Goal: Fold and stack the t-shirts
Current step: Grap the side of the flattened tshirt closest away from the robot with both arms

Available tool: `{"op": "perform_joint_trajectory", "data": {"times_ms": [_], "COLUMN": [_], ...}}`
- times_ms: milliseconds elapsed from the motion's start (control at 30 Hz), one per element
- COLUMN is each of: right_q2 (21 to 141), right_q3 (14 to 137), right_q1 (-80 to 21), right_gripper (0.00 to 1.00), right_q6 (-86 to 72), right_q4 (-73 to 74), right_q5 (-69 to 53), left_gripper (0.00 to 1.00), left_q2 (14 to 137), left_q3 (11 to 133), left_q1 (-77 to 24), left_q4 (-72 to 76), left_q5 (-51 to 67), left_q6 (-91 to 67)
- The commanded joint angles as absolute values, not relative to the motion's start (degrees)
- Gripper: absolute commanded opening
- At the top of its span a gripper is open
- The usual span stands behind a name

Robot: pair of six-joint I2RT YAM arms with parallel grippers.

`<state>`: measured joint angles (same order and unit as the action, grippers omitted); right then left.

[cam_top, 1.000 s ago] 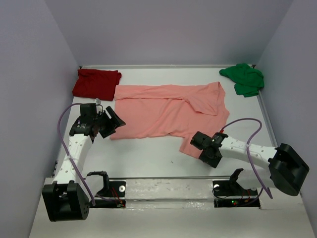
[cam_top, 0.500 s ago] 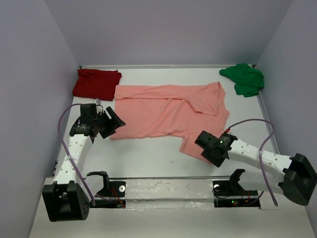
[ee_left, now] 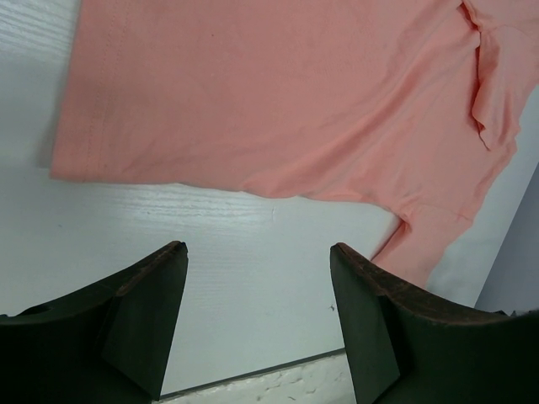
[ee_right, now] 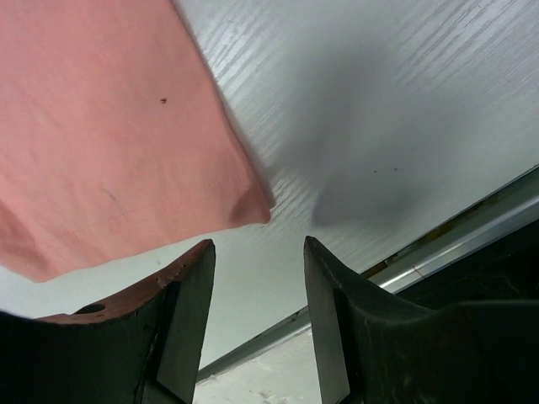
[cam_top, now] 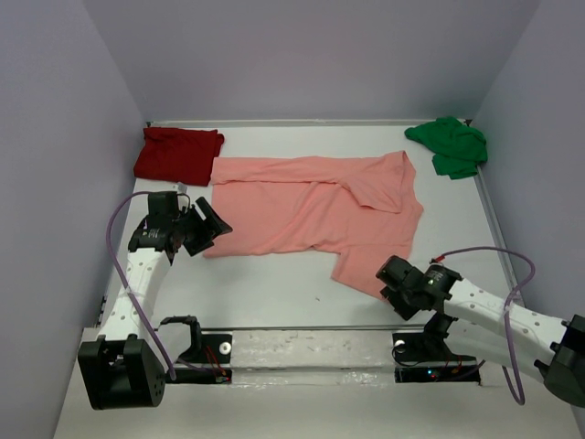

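Left gripper (ee_left: 257, 248), right gripper (ee_right: 257, 244) — fingers apart, both empty
Salmon-pink t-shirt (cam_top: 311, 206) corner just beyond right gripper — closing here could miss.

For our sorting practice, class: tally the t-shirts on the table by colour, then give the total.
salmon-pink t-shirt: 1
dark red t-shirt: 1
bright green t-shirt: 1
Total: 3
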<state>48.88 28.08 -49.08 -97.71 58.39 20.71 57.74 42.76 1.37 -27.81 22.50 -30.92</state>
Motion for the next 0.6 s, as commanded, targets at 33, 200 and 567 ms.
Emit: {"op": "perform_joint_trajectory", "data": {"times_ms": [33, 200, 567], "right_q2": [50.70, 55.54, 58.88], "right_q3": [26.01, 27.68, 30.06], "right_q1": [-48.78, -48.78, -45.44], "right_gripper": [0.51, 0.51, 0.50], "right_q6": [-99.85, -98.53, -92.12], "right_q4": [54.67, 53.71, 52.29], "right_q5": [20.65, 21.18, 24.08], "left_gripper": [0.78, 0.78, 0.78], "left_q2": [55.28, 55.37, 55.46], "left_q3": [42.54, 42.98, 42.45], "left_q1": [1.76, 1.76, 1.76], "left_q4": [-28.04, -28.13, -27.77], "left_q5": [24.70, 25.05, 25.66], "left_q6": [-30.67, -30.41, -30.41]}}
